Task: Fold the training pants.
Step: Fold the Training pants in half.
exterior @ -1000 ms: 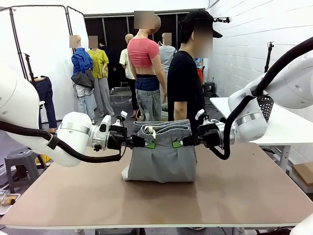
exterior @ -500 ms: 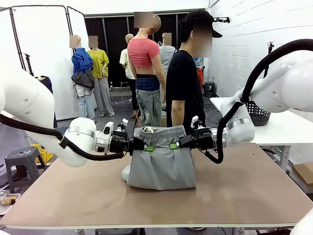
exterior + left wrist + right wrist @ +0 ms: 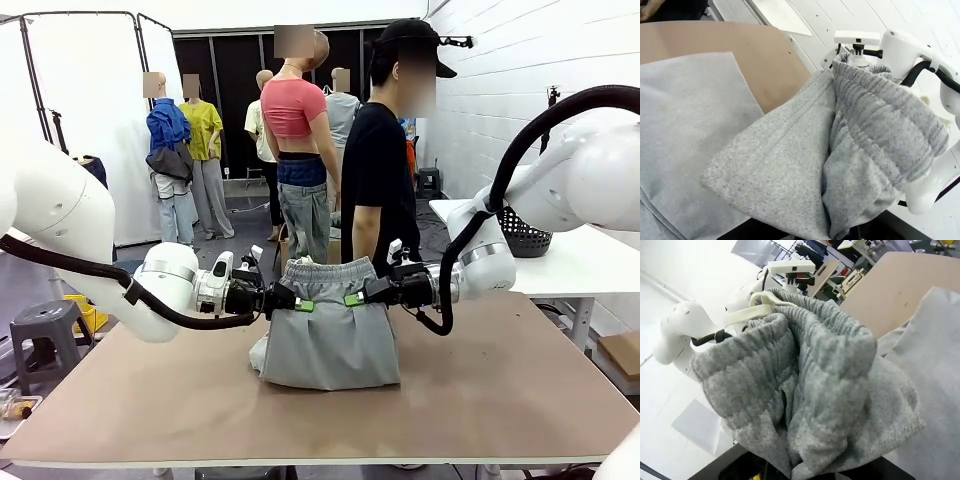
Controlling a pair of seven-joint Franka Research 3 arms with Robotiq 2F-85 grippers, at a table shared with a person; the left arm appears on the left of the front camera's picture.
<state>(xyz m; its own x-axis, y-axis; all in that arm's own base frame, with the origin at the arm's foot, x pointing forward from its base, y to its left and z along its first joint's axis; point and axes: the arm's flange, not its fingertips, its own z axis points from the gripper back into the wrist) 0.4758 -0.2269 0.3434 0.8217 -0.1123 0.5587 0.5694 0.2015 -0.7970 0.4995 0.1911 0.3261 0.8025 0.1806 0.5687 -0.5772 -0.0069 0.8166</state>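
- Here the plain light grey soft-fabric training pants (image 3: 325, 325) hung over the middle of the light brown table (image 3: 500, 400), gathered elastic waistband uppermost and lifted off the surface.
- The left gripper (image 3: 292, 302), black with green pads, was pressed together on the waistband's left end; the right gripper (image 3: 358, 297) pinched the right end at about the same height.
- The lower part of the pants rested on the table in a rounded fold, with a small flap sticking out at the lower left.
- In the left wrist view the ribbed waistband (image 3: 885, 120) bunched close to the camera, and more grey cloth lay flat on the table behind it.
- In the right wrist view a cream drawstring (image 3: 757, 307) looped over the top of the bunched band.
- Bare table lay open on both sides and along the near edge.
- A person in a black T-shirt (image 3: 380, 175) stood just behind the far edge, directly beyond the pants.
- A black mesh basket (image 3: 524, 238) sat on a white side table to the right, well apart.
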